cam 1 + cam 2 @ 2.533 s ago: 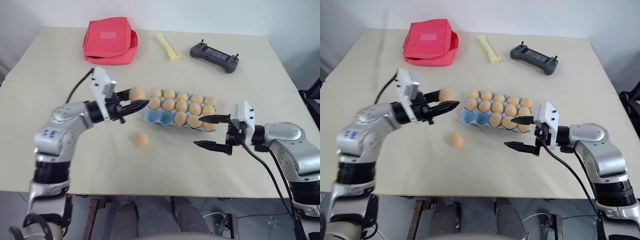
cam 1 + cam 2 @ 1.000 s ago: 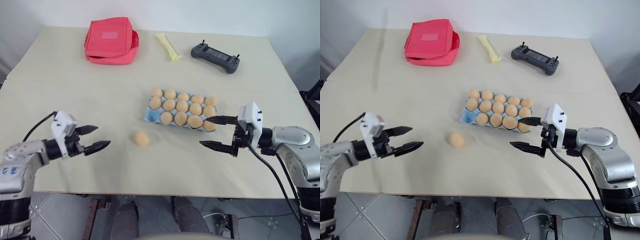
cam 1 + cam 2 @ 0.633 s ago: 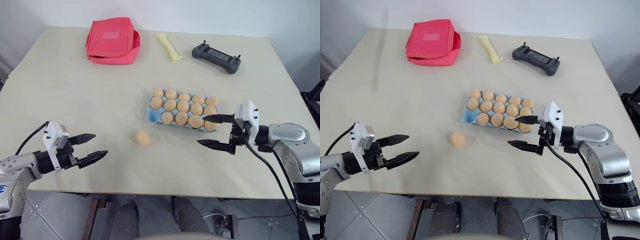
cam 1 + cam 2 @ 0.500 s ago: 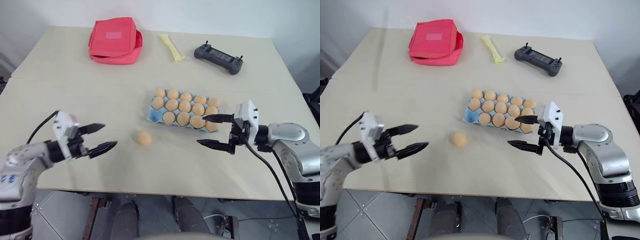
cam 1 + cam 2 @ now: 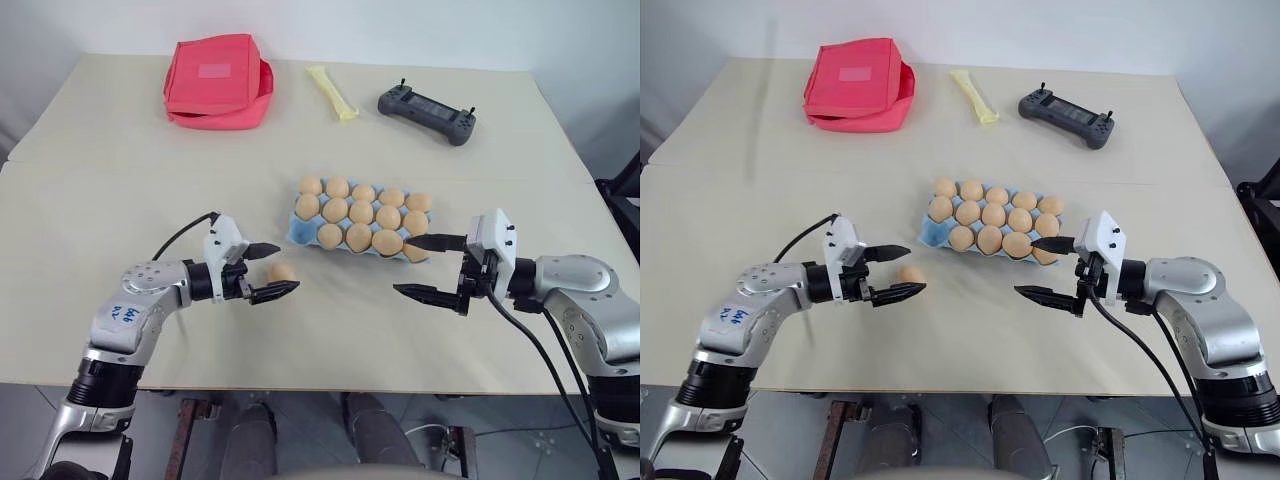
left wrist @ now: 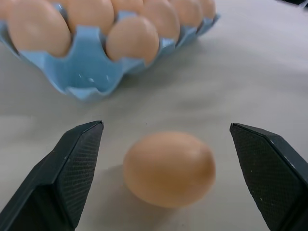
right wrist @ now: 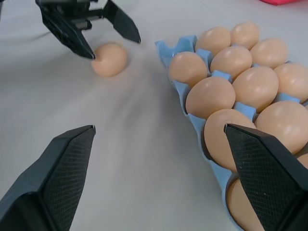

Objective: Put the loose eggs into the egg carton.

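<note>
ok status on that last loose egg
Left hand open, fingers either side of the egg, no grip yet. Right hand open beside the carton. Nothing in the way.

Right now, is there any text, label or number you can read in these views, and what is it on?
Blue handwriting on the left arm: too small to read.
Pale patch on the red pouch: no readable text.
Black controller: markings too small to tell.
Carton and eggs: none.

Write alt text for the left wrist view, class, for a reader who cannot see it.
A tan egg lies on the table between the open left pincer's two black fingers, untouched. Beyond it sits a light blue egg carton holding eggs.
</note>
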Controlling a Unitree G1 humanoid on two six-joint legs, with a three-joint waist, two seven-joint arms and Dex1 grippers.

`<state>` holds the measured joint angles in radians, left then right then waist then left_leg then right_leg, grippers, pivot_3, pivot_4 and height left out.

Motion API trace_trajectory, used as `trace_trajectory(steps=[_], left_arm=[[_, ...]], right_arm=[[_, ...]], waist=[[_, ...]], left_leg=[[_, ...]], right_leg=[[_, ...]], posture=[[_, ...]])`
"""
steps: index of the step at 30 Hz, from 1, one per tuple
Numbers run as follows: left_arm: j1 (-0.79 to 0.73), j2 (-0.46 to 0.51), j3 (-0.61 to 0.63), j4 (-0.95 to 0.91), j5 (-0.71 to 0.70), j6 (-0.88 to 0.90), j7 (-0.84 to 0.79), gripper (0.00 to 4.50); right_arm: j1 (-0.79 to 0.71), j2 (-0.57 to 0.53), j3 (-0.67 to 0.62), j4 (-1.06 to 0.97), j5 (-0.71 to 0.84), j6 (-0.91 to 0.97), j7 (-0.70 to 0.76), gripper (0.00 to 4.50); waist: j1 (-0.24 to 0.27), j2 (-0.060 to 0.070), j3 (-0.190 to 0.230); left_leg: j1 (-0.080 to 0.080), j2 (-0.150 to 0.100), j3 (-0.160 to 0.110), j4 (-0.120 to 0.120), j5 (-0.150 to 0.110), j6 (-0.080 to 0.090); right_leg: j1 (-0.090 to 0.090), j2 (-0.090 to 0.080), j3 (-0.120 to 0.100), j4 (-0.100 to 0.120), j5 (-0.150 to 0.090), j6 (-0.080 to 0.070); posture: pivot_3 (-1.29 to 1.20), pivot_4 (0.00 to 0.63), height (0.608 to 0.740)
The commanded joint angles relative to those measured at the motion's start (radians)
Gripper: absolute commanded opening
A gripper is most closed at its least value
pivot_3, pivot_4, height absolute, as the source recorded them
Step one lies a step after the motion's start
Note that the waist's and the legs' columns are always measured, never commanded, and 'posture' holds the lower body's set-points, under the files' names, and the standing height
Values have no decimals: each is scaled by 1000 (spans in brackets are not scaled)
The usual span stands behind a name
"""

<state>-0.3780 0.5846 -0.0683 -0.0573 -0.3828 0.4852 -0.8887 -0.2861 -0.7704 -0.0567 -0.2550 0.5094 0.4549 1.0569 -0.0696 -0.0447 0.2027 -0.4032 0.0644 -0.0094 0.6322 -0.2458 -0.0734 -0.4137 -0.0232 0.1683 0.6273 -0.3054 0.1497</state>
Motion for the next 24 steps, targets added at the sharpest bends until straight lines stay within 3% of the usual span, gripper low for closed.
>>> trace_trajectory(steps=[1,4,5,12,19,24], left_arm=[[-24,-17,-31,30,38,-53,-15,4482],[-32,-26,-53,58,70,-74,-14,4482],[-39,-27,-67,73,86,-78,-15,4302],[-65,-43,-57,102,97,-98,-25,2455],[-204,-93,101,127,-19,-33,42,2395],[-302,-120,100,262,20,-84,42,2394]], right_arm=[[10,-17,-50,-44,20,0,-11,4500],[15,-18,-55,-50,20,4,-17,4500],[15,-18,-57,-50,21,5,-18,4500],[11,-20,-57,-46,20,5,-19,4500],[3,-18,-53,-36,15,1,-19,4500],[-8,-10,-45,-26,10,-4,-21,4500]], waist=[[2,0,0],[2,0,0],[3,0,0],[13,0,0],[16,0,0],[14,0,0]], left_leg=[[0,0,0,0,0,0],[0,0,0,0,0,0],[0,0,0,0,0,0],[0,0,0,0,0,0],[-1,0,0,1,0,0],[0,0,0,2,0,0]], right_leg=[[0,0,0,0,0,0],[0,0,0,0,0,0],[0,0,0,0,0,0],[0,0,0,0,0,0],[0,0,0,1,1,1],[2,0,0,0,1,1]], posture=[[0,150,740],[0,150,740],[0,150,740],[0,150,740],[0,150,740],[0,150,740]])
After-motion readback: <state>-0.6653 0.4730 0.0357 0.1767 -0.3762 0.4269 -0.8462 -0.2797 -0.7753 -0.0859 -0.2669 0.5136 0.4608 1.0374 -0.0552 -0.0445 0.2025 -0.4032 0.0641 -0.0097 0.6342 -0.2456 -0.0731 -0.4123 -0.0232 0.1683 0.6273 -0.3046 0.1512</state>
